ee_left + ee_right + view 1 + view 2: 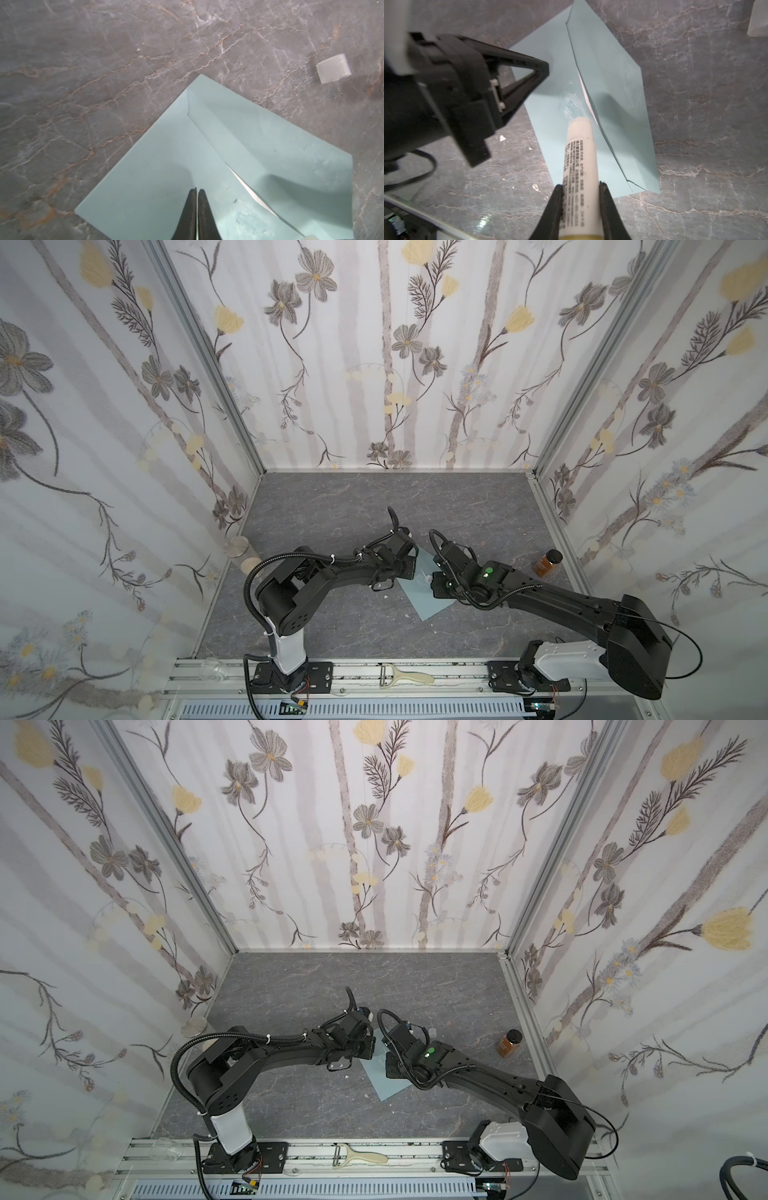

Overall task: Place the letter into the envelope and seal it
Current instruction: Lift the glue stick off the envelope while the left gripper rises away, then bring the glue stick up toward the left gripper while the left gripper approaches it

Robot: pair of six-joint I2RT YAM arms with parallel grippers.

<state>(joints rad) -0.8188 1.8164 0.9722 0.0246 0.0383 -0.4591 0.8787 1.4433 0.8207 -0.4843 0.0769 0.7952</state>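
So the left arm (266,1052) and right arm (490,1077) meet over the blue-grey envelope (383,1082) mid-table, amber bottle (510,1043) near the right wall (644,990), peeler (359,1156) on the front rail (316,1152).

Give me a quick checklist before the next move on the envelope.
1. Letter inside envelope: ok, only a white edge shows under the flap.
2. Left gripper pinning the envelope: ok, fingers shut, tips appear to rest on it.
3. Right gripper grip on glue stick: ok, fingers clamp its body.
4. Glue applied: ok, glue smear at the stick's tip.
5. Glue coverage under the flap: cannot tell.
6. Flap sealed: not ok, it stands raised with a gap.
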